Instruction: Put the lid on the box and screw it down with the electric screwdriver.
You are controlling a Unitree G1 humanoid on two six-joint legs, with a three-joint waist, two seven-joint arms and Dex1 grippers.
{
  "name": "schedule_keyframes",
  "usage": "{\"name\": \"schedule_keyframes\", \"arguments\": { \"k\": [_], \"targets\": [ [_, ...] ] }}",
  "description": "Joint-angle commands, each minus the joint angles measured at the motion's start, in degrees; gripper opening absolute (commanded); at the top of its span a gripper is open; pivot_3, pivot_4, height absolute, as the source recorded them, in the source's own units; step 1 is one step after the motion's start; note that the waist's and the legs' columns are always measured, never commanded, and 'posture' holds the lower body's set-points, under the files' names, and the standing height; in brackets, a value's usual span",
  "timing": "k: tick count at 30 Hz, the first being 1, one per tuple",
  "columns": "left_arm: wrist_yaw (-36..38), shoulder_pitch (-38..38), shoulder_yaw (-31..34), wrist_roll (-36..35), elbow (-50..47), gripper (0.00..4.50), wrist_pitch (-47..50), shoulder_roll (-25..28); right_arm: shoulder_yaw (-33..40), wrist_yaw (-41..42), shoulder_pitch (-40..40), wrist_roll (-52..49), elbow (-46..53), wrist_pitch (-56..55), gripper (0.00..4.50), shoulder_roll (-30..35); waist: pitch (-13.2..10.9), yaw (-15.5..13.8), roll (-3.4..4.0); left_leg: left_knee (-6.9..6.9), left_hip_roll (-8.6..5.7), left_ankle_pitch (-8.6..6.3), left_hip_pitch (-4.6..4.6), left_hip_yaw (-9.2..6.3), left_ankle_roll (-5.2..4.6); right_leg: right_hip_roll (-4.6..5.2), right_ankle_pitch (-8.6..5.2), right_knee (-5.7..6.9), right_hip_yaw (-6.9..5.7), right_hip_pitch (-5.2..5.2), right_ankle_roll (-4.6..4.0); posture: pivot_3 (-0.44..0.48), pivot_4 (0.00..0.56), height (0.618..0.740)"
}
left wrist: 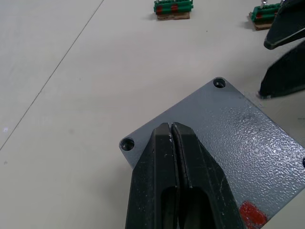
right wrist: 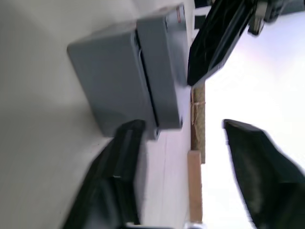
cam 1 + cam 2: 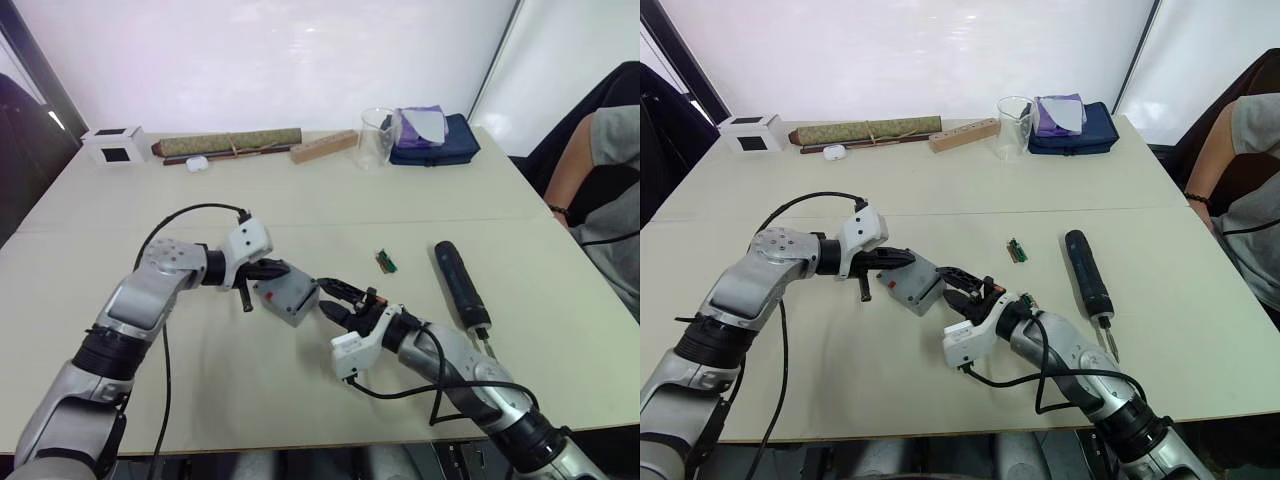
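The grey box (image 3: pixel 290 300) stands tilted on the table centre with the lid (image 1: pixel 238 129) on it; a seam between the two parts runs across the right wrist view. A red mark (image 3: pixel 278 297) is on the lid's face. My left gripper (image 3: pixel 272 268) is shut, its fingertips (image 1: pixel 164 131) pressing on the lid's face between two corner holes. My right gripper (image 3: pixel 328 298) is open just right of the box, one finger (image 2: pixel 114 176) near the box's corner and the other apart. The black electric screwdriver (image 3: pixel 460 283) lies on the table to the right, untouched.
Two small green bit holders (image 3: pixel 386 261) (image 1: pixel 173 8) lie right of the box. Along the far edge sit a white cube (image 3: pixel 112 145), a rolled mat (image 3: pixel 230 143), a wooden block (image 3: pixel 323 146), a glass beaker (image 3: pixel 378 137) and a blue pouch (image 3: pixel 435 140). A person (image 3: pixel 605 190) sits at the right.
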State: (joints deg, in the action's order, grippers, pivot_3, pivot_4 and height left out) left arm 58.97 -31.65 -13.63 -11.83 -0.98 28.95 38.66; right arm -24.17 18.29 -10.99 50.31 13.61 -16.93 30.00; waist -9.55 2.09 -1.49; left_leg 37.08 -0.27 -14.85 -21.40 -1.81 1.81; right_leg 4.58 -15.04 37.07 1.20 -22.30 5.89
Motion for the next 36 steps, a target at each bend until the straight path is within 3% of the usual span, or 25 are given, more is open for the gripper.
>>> {"name": "schedule_keyframes", "arguments": {
  "k": [1, 3, 4, 12, 19, 27, 36],
  "targets": [
    [-0.2, 2.5, -2.9, 2.0, 1.7, 0.0, 5.1, 0.4, 2.3, 0.7, 0.8, -2.9, 3.3, 0.8, 1.04, -0.4, 0.0, 0.0, 0.0, 0.0, 0.0, 0.0, 0.0, 0.0, 0.0, 0.0, 0.0, 0.0, 0.0, 0.0, 0.0, 0.0, 0.15, 0.74],
    [-0.9, 2.3, -2.8, 2.1, 1.7, 0.0, 5.8, -0.2, 2.8, 1.2, 1.3, -3.8, 3.7, 1.3, 0.2, -0.6, 0.0, 0.0, 0.0, -0.01, 0.0, 0.0, 0.0, 0.0, 0.0, 0.0, -0.01, 0.0, 0.0, 0.0, 0.01, 0.0, 0.15, 0.74],
    [-1.1, 2.2, -2.8, 2.1, 1.7, 0.0, 6.0, -0.4, 3.0, 1.6, 1.5, -4.4, 4.0, 1.7, 0.02, -0.7, 0.0, 0.0, 0.0, -0.01, 0.0, 0.0, 0.0, 0.0, 0.0, 0.0, -0.01, 0.0, 0.0, 0.0, 0.01, 0.0, 0.15, 0.74],
    [-0.9, 1.5, -1.7, 0.4, 1.1, 0.0, 7.8, -1.4, 5.5, 9.4, 3.6, -18.4, 7.6, 7.3, 0.02, -3.7, 0.0, -0.2, 0.0, -0.01, 0.02, 0.0, -0.01, -0.01, 0.0, 0.01, -0.03, -0.03, 0.0, 0.0, 0.02, 0.0, 0.15, 0.74],
    [-0.5, -1.7, 4.2, -6.1, -1.9, 0.0, 13.8, -1.9, 6.1, 17.4, 2.9, -30.6, 11.2, 14.5, 0.02, -5.1, 0.0, -0.3, 0.0, -0.06, 0.05, -0.01, -0.05, -0.08, -0.01, 0.01, -0.05, -0.07, -0.01, -0.05, 0.02, 0.0, 0.15, 0.74],
    [-1.1, -5.2, 9.0, -12.0, -3.2, 0.0, 19.7, -2.1, 5.1, 20.0, 2.5, -33.0, 11.8, 18.7, 0.02, -5.0, -0.4, -0.6, -0.05, -0.05, 0.05, -0.01, -0.52, -0.08, 0.0, 0.0, 0.05, -0.05, -0.02, -0.52, 0.18, 0.0, 0.15, 0.74],
    [-2.4, -10.6, 13.9, -13.8, 2.3, 0.0, 21.6, 0.3, 5.1, 22.2, 2.1, -36.1, 13.0, 23.9, 0.02, -5.2, -0.6, -1.2, -0.1, 0.04, 0.02, 0.0, -1.0, -0.06, 0.01, -0.01, 0.07, 0.0, -0.08, -0.96, 0.19, 0.0, 0.15, 0.74]
  ]
}}
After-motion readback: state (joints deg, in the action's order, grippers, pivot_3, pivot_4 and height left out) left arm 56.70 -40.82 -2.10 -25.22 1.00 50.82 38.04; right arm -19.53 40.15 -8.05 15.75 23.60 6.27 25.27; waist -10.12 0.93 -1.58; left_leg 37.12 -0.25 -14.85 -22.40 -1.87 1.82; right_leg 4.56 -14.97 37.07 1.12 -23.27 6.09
